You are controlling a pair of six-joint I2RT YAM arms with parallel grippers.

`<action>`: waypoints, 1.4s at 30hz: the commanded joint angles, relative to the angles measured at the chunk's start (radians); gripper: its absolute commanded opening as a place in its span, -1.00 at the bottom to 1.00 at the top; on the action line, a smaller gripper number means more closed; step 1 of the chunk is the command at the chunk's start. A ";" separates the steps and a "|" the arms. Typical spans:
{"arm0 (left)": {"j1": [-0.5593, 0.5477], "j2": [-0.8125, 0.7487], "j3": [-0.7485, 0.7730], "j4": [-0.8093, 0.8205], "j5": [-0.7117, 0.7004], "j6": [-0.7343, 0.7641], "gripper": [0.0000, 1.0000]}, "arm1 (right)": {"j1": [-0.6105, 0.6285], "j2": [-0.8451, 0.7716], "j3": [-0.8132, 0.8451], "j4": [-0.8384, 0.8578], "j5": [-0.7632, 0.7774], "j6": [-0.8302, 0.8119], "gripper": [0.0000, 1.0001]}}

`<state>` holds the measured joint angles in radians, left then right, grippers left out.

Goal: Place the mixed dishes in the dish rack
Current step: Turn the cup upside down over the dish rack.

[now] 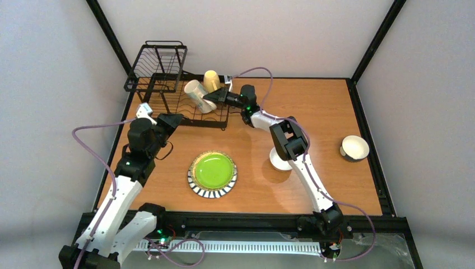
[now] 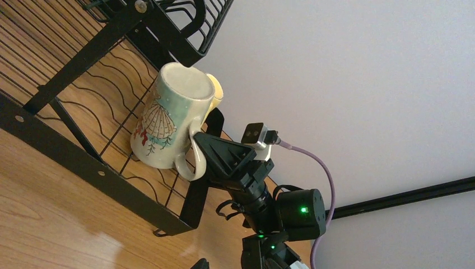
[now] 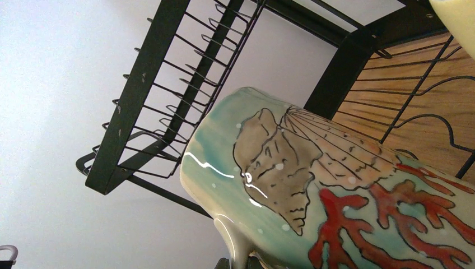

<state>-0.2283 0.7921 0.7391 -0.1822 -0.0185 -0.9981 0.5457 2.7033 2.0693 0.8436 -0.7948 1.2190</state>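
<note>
The black wire dish rack [image 1: 162,84] stands at the far left. My right gripper [image 1: 212,97] is shut on the handle of a cream mug [image 1: 196,94] with teal, shell and red coral print. The mug is tilted over the rack's flat base, its lower end on the wires [image 2: 159,131], and it fills the right wrist view [image 3: 347,202]. A pale yellow mug [image 1: 212,80] stands upside down just behind it. The lime-green plate [image 1: 212,172] with striped rim lies mid-table. My left gripper [image 1: 175,119] hovers by the rack's near corner, fingers together, empty.
A white bowl [image 1: 277,161] sits partly under my right forearm. Another cream bowl [image 1: 354,148] stands upright near the right edge. The rack's raised basket tier [image 1: 159,59] is at its far left end. Black frame posts mark the table's back corners.
</note>
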 commanded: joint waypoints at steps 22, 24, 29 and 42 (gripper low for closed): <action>-0.005 0.018 -0.006 0.015 0.004 0.012 0.08 | 0.009 -0.148 -0.185 -0.125 0.083 -0.280 -0.96; -0.006 0.019 -0.007 0.015 0.006 0.010 0.08 | 0.010 -0.156 -0.191 -0.144 0.088 -0.298 -0.96; -0.006 0.014 -0.015 0.016 0.010 0.004 0.08 | 0.010 -0.177 -0.219 -0.181 0.101 -0.337 -0.87; -0.006 0.007 -0.034 0.021 0.012 -0.007 0.07 | 0.009 -0.195 -0.262 -0.200 0.110 -0.359 -0.32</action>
<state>-0.2283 0.8070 0.7143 -0.1768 -0.0105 -0.9966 0.5533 2.5336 1.8206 0.6498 -0.7033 0.8906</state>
